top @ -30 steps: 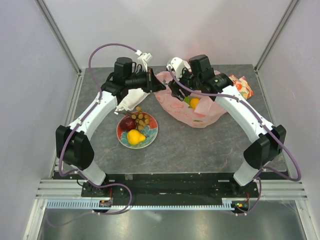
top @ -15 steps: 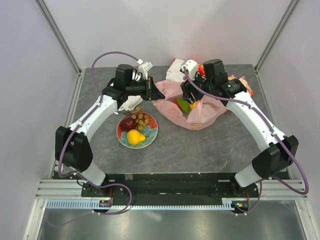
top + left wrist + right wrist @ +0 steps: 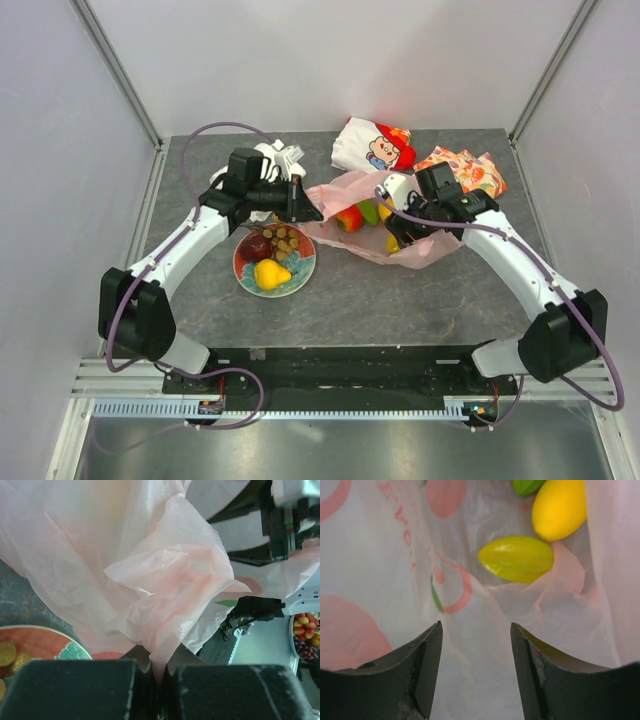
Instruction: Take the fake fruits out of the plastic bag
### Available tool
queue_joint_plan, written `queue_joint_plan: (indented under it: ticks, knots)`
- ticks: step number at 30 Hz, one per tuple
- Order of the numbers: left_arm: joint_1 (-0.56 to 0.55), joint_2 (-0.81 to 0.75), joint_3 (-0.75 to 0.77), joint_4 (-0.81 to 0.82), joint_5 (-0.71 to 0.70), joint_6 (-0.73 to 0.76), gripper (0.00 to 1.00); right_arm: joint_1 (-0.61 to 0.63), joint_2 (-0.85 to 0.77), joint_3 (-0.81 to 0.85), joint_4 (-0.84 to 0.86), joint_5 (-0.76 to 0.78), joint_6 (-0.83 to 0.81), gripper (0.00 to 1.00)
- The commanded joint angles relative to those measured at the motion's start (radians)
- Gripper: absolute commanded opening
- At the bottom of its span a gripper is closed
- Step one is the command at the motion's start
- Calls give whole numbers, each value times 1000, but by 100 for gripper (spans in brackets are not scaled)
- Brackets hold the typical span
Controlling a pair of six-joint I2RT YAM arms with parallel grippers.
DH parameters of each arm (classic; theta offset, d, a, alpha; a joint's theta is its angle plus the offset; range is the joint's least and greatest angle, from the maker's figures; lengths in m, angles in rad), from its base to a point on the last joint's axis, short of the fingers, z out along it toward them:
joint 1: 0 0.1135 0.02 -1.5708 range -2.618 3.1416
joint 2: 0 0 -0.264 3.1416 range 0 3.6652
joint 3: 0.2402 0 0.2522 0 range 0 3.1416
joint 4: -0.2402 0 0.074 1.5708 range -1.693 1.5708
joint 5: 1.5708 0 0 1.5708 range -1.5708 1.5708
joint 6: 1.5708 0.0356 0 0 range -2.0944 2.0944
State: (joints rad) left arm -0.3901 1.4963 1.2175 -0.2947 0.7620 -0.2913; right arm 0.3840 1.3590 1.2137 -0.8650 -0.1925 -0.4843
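The pale pink plastic bag (image 3: 425, 245) lies right of centre, its mouth gaping upward. My left gripper (image 3: 159, 666) is shut on a fold of the bag's film (image 3: 150, 575) and holds the left edge (image 3: 318, 200) up. Fake fruits show in the mouth: a red-orange one (image 3: 348, 217), a green one (image 3: 368, 211) and a yellow one (image 3: 385, 212). My right gripper (image 3: 476, 645) stands open over the bag's inside, nothing between its fingers; a yellow-green piece (image 3: 516, 558) and a yellow fruit (image 3: 559, 507) lie just ahead. A plum (image 3: 257, 246), grapes (image 3: 284, 238) and a pear (image 3: 270, 273) sit on the plate.
The red plate (image 3: 300, 272) with teal pattern lies left of the bag, close under my left arm. A white cartoon-print cloth (image 3: 372, 145) is at the back. An orange-patterned cloth (image 3: 462, 168) sits at the back right, behind my right arm.
My right arm has drawn back toward the near right and dropped to the bag, uncovering the cartoon cloth. My left gripper has shifted slightly nearer with the bag edge still pinched.
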Motion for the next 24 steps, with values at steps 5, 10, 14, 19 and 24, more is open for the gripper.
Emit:
queue_joint_plan:
  ticks: [5,10,14,19,24]
  knots:
    - [-36,1,7,6,-21,52,2,1,299,177,265,172,166,90]
    - [-36,8,37,12,-27,55,2,-5,445,242,314,240,271,95]
    - [-36,15,43,14,-30,58,2,-16,512,294,325,251,305,95]
    - [-38,33,48,19,-24,49,2,-37,643,395,330,271,286,97]
    - [-39,62,85,19,-21,47,2,-50,759,451,331,309,242,97]
